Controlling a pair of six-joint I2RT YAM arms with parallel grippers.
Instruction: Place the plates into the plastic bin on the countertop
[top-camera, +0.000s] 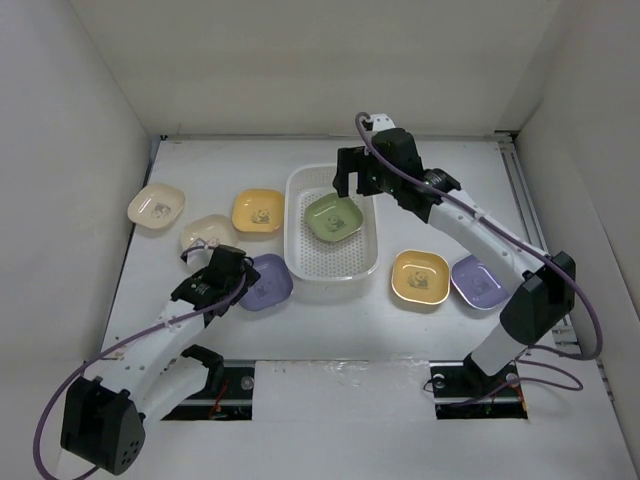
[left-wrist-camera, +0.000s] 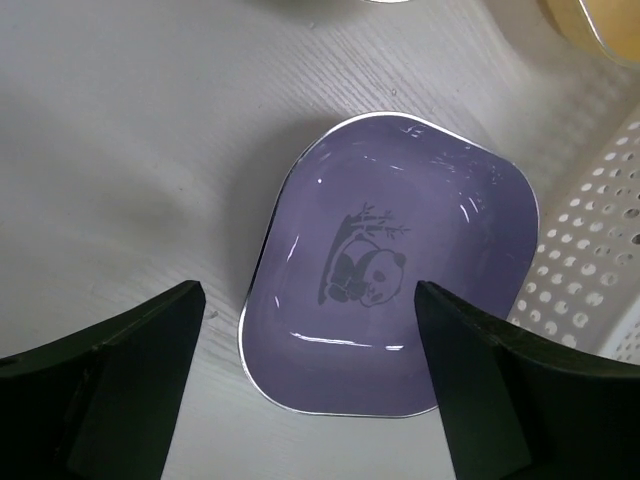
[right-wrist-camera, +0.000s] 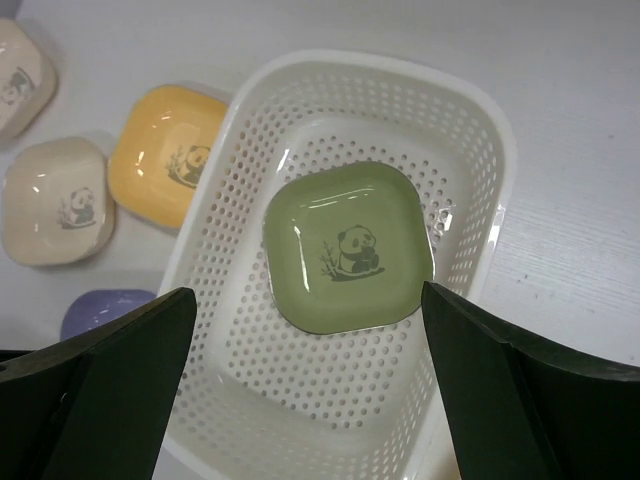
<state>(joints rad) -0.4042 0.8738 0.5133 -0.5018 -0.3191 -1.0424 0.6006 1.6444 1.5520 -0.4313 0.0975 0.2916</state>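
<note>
A: While I log the top view, what's the right arm (top-camera: 480, 235) doing?
B: It bends up from its base at 5 o'clock, elbow out at 3, forearm running toward 12, wrist tipped down over the plastic bin (top-camera: 330, 258). Its right gripper (right-wrist-camera: 305, 292) hangs with jaws spread wide, nothing between them.
A: Green one?
B: The green plate (top-camera: 334, 216) lies flat inside the bin, toward the 12 o'clock end, panda up, below the fingers and apart from them.
A: Left side?
B: The left arm (top-camera: 165, 335) stretches low from 7 o'clock toward centre, wrist angled down. The left gripper (left-wrist-camera: 308, 290) is parted over the lavender plate (left-wrist-camera: 390, 280). One finger sits over its 10 o'clock rim, the other off its 8 o'clock edge above bare countertop (top-camera: 340, 340). Contact, can't tell. Not clamped.
A: Where's that plate?
B: On the countertop, just beside the bin's 8 o'clock corner.
A: Rest?
B: All on the countertop. At the bin's 9 o'clock is the yellow plate (top-camera: 258, 212), then the cream plate (top-camera: 207, 233) and the outer cream plate (top-camera: 156, 206) farther toward 9. At the bin's 4 o'clock is the tan plate (top-camera: 420, 277), with the second lavender plate (top-camera: 478, 282) just beside it at its 3.
</note>
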